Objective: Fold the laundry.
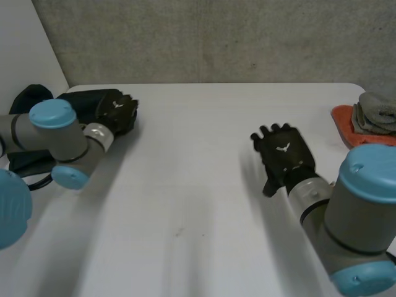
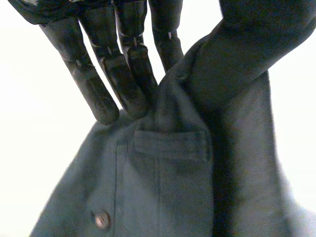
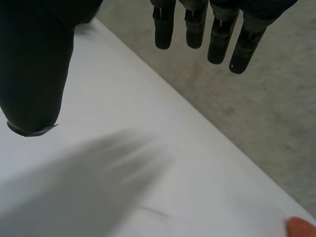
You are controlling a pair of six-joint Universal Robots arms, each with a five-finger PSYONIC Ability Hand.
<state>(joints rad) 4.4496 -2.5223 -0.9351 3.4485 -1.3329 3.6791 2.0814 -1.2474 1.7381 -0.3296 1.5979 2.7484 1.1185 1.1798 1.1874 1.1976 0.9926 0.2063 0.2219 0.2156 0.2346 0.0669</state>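
Plain dark teal garment (image 2: 168,187) at the white table's (image 1: 198,185) far left corner; at its right edge, a grey cloth (image 1: 376,114) on an orange cloth (image 1: 342,125).

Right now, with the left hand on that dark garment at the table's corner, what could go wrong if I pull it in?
The left hand pinches only a ridge of the dark garment by its pocket, so the cloth may slip free.
Part of the garment seems to lie past the table edge and could drag down.
The right hand is open over bare table, away from the cloth.
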